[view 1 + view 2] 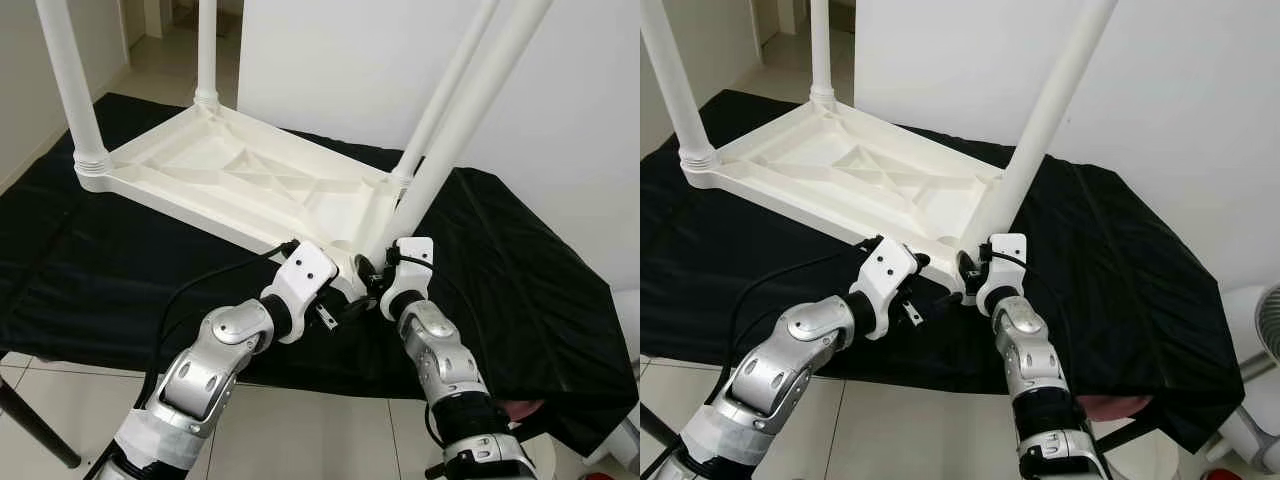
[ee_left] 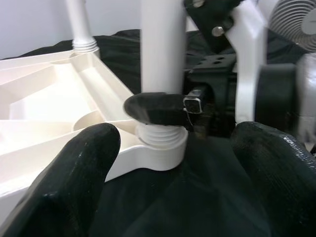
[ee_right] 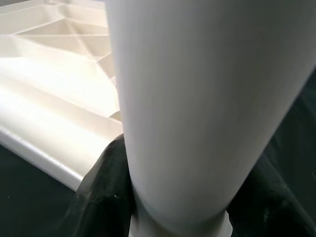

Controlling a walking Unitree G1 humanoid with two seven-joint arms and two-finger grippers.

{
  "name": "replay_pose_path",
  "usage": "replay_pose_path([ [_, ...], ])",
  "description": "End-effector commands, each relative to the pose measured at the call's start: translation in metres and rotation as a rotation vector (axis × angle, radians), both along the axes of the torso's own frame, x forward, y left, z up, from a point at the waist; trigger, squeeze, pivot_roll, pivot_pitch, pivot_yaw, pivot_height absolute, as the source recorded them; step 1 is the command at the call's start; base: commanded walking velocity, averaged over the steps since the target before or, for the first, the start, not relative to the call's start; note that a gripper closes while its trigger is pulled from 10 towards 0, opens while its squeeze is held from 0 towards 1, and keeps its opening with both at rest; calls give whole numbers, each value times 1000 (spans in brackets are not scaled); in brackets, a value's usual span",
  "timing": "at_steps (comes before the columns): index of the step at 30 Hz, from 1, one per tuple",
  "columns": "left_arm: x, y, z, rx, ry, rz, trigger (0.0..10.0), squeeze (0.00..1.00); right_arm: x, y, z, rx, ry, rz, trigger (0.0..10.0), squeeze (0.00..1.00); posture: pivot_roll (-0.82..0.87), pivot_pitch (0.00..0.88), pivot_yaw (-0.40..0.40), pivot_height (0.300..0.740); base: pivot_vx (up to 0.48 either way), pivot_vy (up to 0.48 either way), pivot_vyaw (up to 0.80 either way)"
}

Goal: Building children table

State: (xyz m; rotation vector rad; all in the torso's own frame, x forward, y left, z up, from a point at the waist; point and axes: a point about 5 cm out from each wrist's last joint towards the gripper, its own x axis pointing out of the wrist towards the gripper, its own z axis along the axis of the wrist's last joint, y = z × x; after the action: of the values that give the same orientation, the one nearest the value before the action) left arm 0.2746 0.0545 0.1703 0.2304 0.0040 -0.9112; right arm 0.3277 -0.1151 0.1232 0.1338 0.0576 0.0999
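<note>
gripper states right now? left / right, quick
Left gripper: open, empty, fingers apart facing the near corner socket of the tabletop.
Right gripper: shut on the near table leg, just above its threaded base.

Upturned white table top [image 1: 230,175]: near corner hidden behind wrist housings.
All four legs cut off by upper frame edge; near leg [image 1: 1035,130] likewise.
Right tool [image 3: 173,217]: fingers mostly hidden behind near leg, dark edges visible either side; leg surface blurred, too close.
Left tool [image 2: 173,163]: finger pads [image 2: 74,168] blurred, cut off by lower edge.
Bench legs under black cloth [image 1: 520,290] partly hidden.
Fan [image 1: 1268,340] cut off at frame edge.
</note>
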Motion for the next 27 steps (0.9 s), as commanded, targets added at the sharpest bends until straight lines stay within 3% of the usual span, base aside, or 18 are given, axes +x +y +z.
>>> replay_pose_path([
  [1, -2, -5, -1, 3, -3, -8, 10000, 0, -8, -8, -12, -24, 70, -112, 10000, 0, 54, 0, -205, 740, 0, 0, 0],
  [4, -2, -4, -2, 2, -2, -7, 10000, 0, -12, 4, -10, -37, 61, -73, 10000, 0, 60, 0, -207, 740, 0, 0, 0],
  [8, -2, -4, -1, 0, -2, -7, 10000, 0, -13, 3, -5, -43, 57, -80, 10000, 0, 60, 0, -207, 740, 0, 0, 0],
  [10, -2, -5, -1, -2, -1, -7, 10000, 0, -15, -4, -2, -31, 46, -91, 10000, 529, 58, 0, -209, 740, 0, 0, 0],
  [11, -2, -6, -1, -4, -2, -8, 10000, 0, -16, -4, -1, -12, 40, -66, 10000, 1000, 58, 0, -209, 740, 0, 0, 0],
  [19, -4, -8, -1, -8, -2, -18, 10000, 0, -18, -6, 7, 11, -43, 65, 10000, 1000, 60, 0, -211, 740, 0, 0, 0],
  [22, -5, -8, -2, -6, 0, -21, 10000, 0, -17, -11, 6, 6, -59, 113, 10000, 1000, 63, 0, -211, 740, 0, 0, 0],
  [23, -5, -8, -2, -5, 1, -20, 10000, 0, -13, -23, 3, -11, -71, 184, 10000, 1000, 66, 0, -211, 740, 0, 0, 0],
  [24, -5, -8, -2, -5, 1, -20, 10000, 0, -13, -23, 3, -11, -71, 184, 10000, 1000, 66, 0, -211, 740, 0, 0, 0],
  [25, -5, -8, -2, -4, 1, -19, 10000, 0, -12, -31, 1, -58, -83, 235, 10000, 0, 67, 0, -212, 740, 0, 0, 0],
  [27, -4, -8, -1, -5, 0, -19, 10000, 0, -10, -37, 0, -79, -88, 295, 10000, 0, 69, 0, -209, 740, 0, 0, 0],
])
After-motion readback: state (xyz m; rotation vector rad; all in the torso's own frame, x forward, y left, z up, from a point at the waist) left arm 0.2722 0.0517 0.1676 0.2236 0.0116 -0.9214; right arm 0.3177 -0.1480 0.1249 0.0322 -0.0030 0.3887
